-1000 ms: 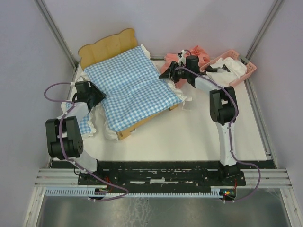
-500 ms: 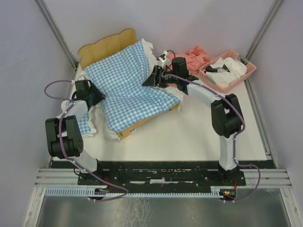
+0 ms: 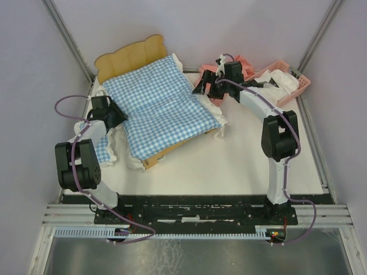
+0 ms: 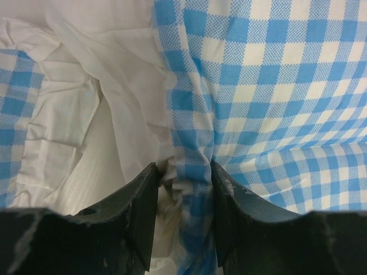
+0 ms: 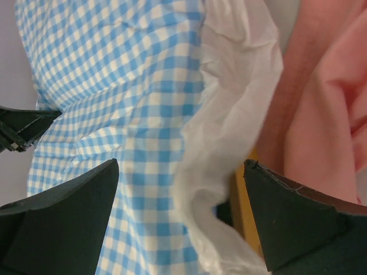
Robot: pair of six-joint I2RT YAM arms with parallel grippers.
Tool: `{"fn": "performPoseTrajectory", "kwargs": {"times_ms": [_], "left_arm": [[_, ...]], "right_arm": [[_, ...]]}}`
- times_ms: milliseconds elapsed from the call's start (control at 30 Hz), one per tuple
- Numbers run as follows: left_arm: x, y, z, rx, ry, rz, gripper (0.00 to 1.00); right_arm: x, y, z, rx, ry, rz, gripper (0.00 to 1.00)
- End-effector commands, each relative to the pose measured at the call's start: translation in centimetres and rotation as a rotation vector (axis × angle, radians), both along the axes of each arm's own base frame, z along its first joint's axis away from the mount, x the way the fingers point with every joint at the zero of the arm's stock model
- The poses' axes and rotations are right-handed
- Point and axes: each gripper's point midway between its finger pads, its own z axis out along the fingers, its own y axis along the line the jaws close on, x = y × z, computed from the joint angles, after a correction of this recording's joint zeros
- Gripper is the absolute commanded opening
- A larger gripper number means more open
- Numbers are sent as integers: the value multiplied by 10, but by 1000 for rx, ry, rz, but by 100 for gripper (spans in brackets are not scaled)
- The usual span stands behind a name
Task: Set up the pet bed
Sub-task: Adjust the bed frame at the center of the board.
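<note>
Top view: pet bed (image 3: pixel 131 55) sits at the far left of the counter (image 3: pixel 241 166), skewed, headboard toward the back wall. Checked cushion (image 3: pixel 163 109) lies on it and covers nearly the whole frame; only the headboard and a bit of the near wood rail show. The cushion's white frill spills off the left side onto the counter. Left end effector (image 3: pixel 116 117) is at the cushion's left edge. Right end effector (image 3: pixel 202 89) is at the middle of the cushion's right edge, above the frill. Pink cloth (image 3: pixel 243 62) lies behind it. Pink basket (image 3: pixel 301 86) with white cloth (image 3: pixel 278 80) inside sits at far right.

Left wrist: left end effector (image 4: pixel 183 172) is pinching a gathered fold of the checked cushion (image 4: pixel 269 86), with some frill caught in it; both fingers (image 4: pixel 143 200) press against the fabric.

Right wrist: right end effector (image 5: pixel 180 166) is spread wide and grips nothing. The checked cushion (image 5: pixel 114 86) and its frill lie below the gap, touching neither finger (image 5: pixel 63 206). A sliver of the pet bed (image 5: pixel 241 215) rail shows under the frill, with pink cloth (image 5: pixel 321 114) on the right.
</note>
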Motion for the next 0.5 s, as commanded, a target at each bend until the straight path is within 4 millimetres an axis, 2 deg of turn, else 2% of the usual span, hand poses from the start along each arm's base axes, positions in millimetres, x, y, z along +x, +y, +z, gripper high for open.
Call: {"fn": "performPoseTrajectory", "kwargs": {"times_ms": [0,167,367,467], "left_arm": [[-2,-12,-3,0,26,-77,46],[-1,-12,-5,3,34,-80,46],[0,-13,-9,-3,42,-78,45],[0,-14,-10,-4,43,-80,44]], "right_arm": [[3,10,-18,58,69,32,99],[4,17,-41,53,137,59,100],[-12,50,-59,159,232,205,99],[-19,64,-59,227,262,242,97]]}}
